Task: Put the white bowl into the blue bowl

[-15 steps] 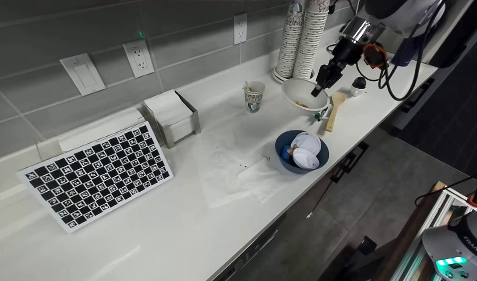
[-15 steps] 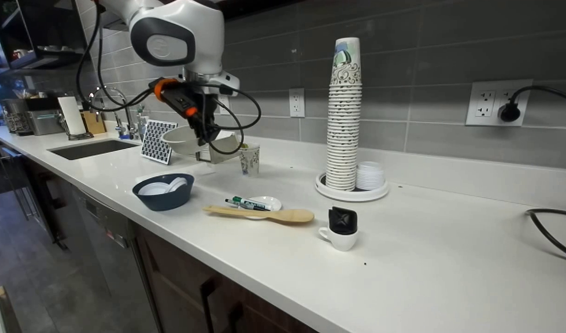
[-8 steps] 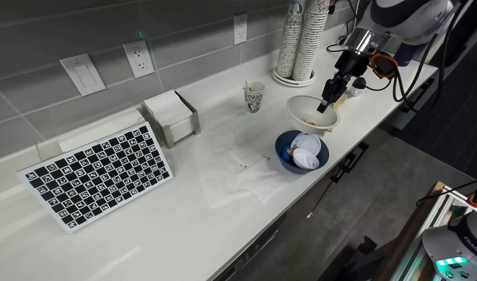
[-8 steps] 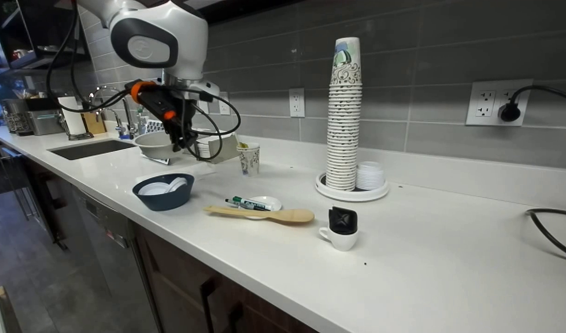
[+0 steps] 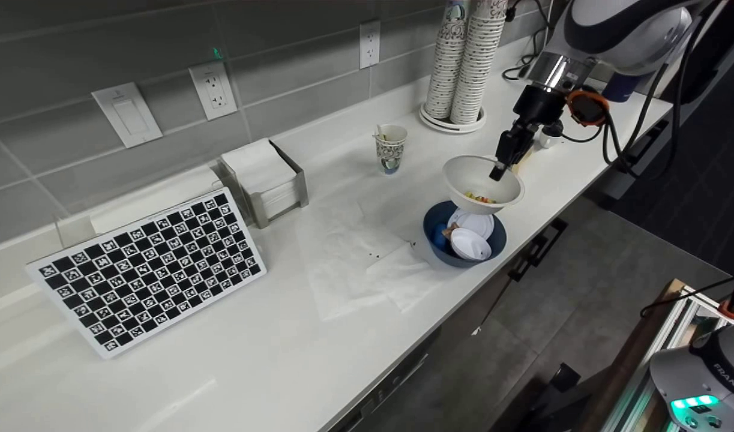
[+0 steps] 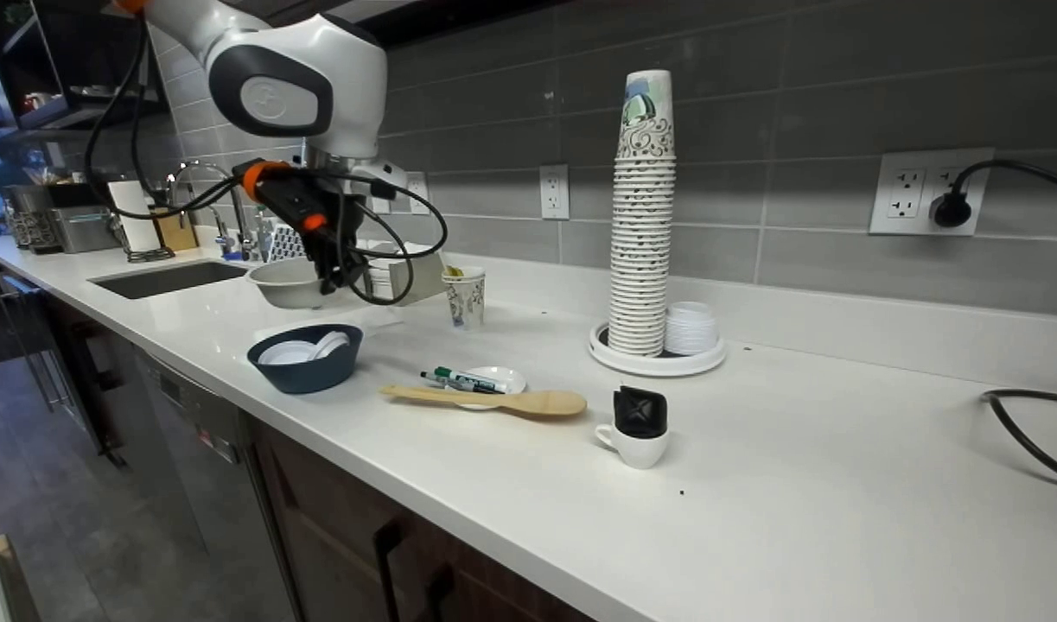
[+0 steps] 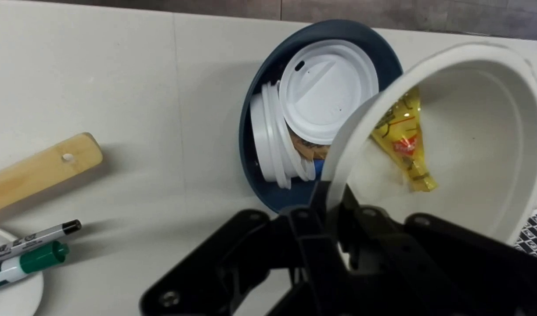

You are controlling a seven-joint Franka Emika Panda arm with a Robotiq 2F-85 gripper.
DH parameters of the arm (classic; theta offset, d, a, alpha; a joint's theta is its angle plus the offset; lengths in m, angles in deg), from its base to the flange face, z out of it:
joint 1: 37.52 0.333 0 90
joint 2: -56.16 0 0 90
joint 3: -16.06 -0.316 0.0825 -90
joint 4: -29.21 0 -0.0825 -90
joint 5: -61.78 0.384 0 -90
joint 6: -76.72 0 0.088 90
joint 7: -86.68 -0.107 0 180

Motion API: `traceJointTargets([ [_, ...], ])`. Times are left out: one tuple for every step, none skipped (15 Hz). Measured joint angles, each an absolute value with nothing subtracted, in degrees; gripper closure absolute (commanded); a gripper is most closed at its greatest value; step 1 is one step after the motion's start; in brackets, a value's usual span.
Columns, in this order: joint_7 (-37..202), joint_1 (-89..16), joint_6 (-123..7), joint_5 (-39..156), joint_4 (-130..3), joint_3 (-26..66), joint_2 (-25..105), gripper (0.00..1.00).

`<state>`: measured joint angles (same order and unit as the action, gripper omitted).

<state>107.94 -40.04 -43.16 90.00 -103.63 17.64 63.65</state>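
We see the white bowl (image 7: 466,145) as smooth and matt, the wrapper (image 7: 404,145) as creased, glossy plastic film. The blue bowl (image 6: 303,377) looks smooth and dull, the lids (image 7: 329,87) smooth plastic. We take the spatula (image 6: 502,402) for pale matt wood, the napkins (image 5: 258,165) and cups (image 6: 642,250) for paper, the holder (image 5: 259,210) for dull metal, the markers (image 7: 37,259) for slick plastic. The counter (image 5: 252,360) shines; the gripper (image 7: 334,196) looks matt, the wrist collar (image 5: 556,72) polished metal.
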Motion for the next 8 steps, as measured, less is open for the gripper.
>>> traceJointTargets([
  [107.29,-39.64,-43.3,89.29,-103.93,17.46,63.49,0.98],
  [106.78,-39.21,-43.5,88.82,-104.27,17.26,63.36,0.98],
  [106.32,-38.77,-43.59,88.45,-104.52,17.05,63.23,0.98],
  [106.03,-38.42,-43.7,88.34,-104.74,16.77,63.15,0.98],
  [105.8,-38.0,-44.09,88.32,-105.01,16.57,63.11,0.98],
  [105.43,-37.65,-44.69,88.31,-105.35,16.29,63.09,0.98],
  [104.96,-37.33,-45.33,88.11,-105.69,16.01,63.03,0.98],
  [104.37,-37.09,-45.9,87.64,-105.91,15.77,62.86,0.98],
])
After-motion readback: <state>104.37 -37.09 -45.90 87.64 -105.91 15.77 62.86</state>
